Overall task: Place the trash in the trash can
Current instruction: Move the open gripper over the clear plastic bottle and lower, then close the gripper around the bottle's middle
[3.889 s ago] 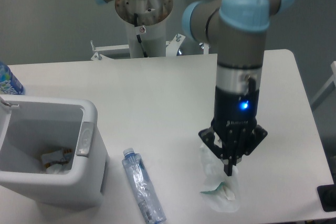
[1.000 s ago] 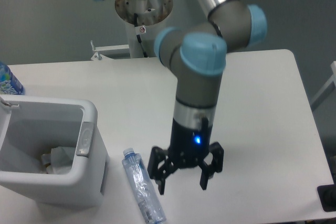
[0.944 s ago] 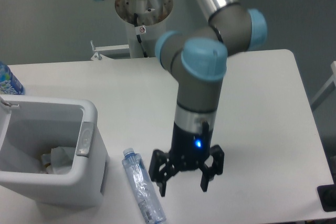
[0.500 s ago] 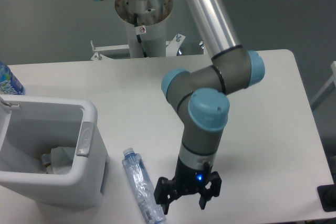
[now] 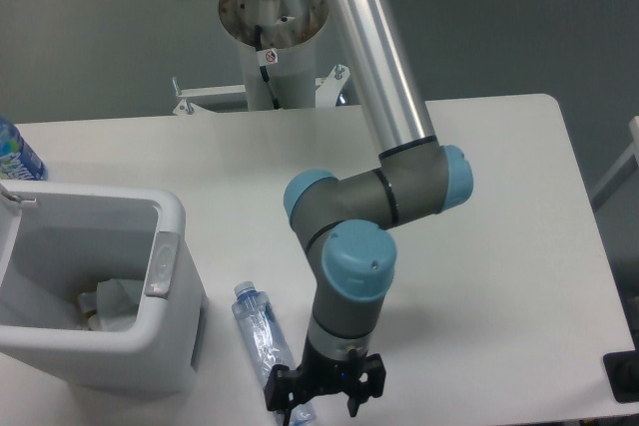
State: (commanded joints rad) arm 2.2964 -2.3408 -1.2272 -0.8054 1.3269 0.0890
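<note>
The crushed clear bottle [image 5: 260, 331] with a blue cap lies on the table just right of the trash can, its cap end pointing up-left. My gripper [image 5: 319, 406] hangs low at the table's front edge, open, with its right finger out to the right and its left finger above the bottle's lower end, which the gripper mostly hides. The white trash can [image 5: 168, 216] with a grey handle stands at the left. Crumpled white paper trash [image 5: 108, 304] lies inside it.
An uncrushed bottle with a blue-and-white label [image 5: 14, 152] stands behind the trash can at the far left edge. The robot's base column [image 5: 272, 37] rises behind the table. A small black block [image 5: 621, 376] sits at the front right corner.
The paper wrapper left the table's right side and now lies in the trash can. The open gripper has moved left and dropped down over the bottle's lower end.
</note>
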